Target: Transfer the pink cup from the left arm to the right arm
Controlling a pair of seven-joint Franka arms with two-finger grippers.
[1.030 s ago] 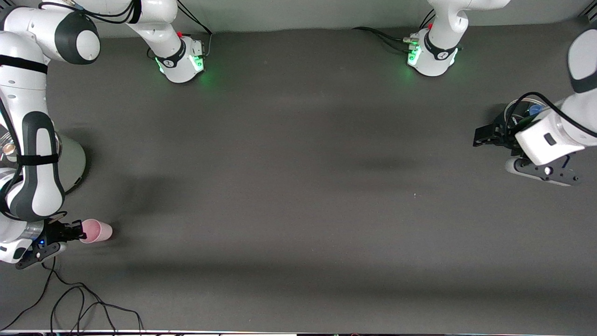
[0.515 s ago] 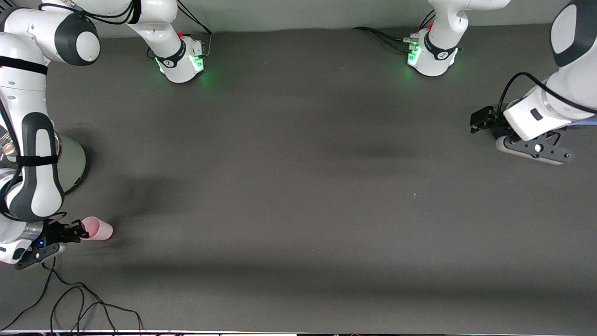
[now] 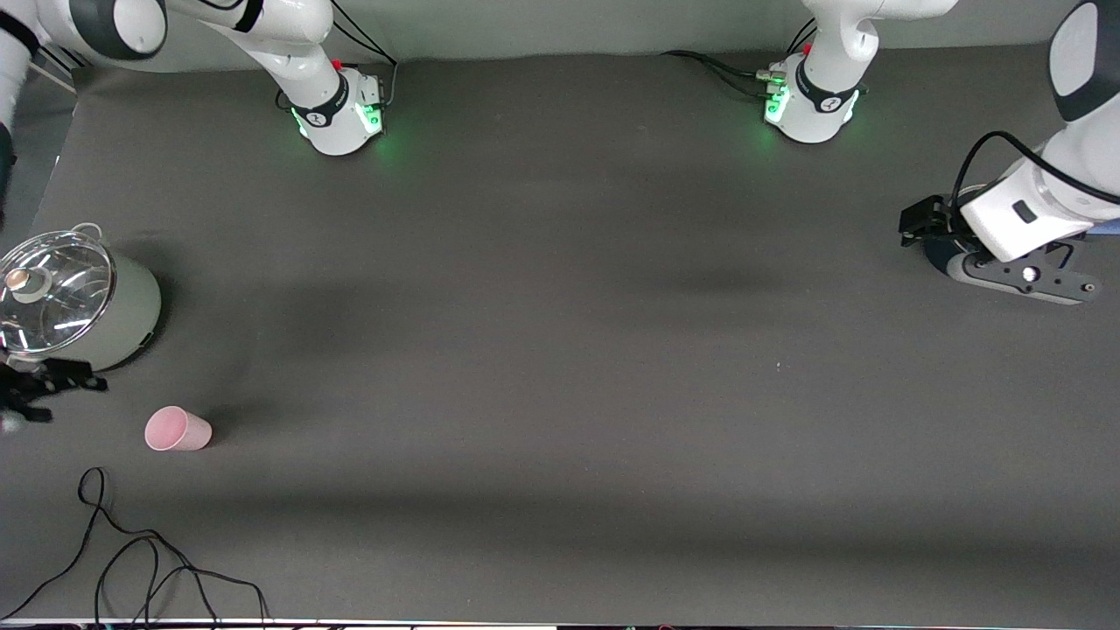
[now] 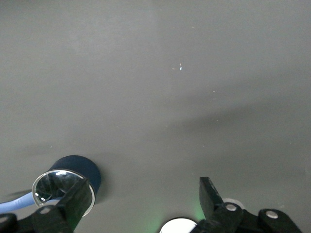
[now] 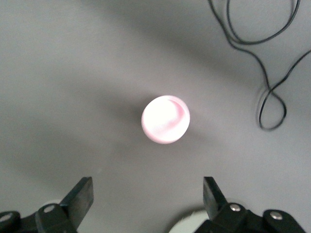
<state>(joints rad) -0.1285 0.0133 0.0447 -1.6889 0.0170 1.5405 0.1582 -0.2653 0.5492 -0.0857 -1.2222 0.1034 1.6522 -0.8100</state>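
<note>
Small pale-pink tapered plastic cup (image 3: 178, 430) set upright, empty, on the grey table (image 3: 560, 350).
It is nearer the front camera than the lidded grey-green pot (image 3: 79, 297); the right gripper (image 5: 146, 201) and left gripper (image 4: 141, 201) are spread open, nothing grasped.

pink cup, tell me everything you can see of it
The pink cup is small, plain, pale pink and plastic-looking, tapered, wider at the rim, with no handle. It stands upright and empty on the grey table at the right arm's end, nearer the front camera than the lidded pot. Nothing touches it; the open right gripper is above.
</note>
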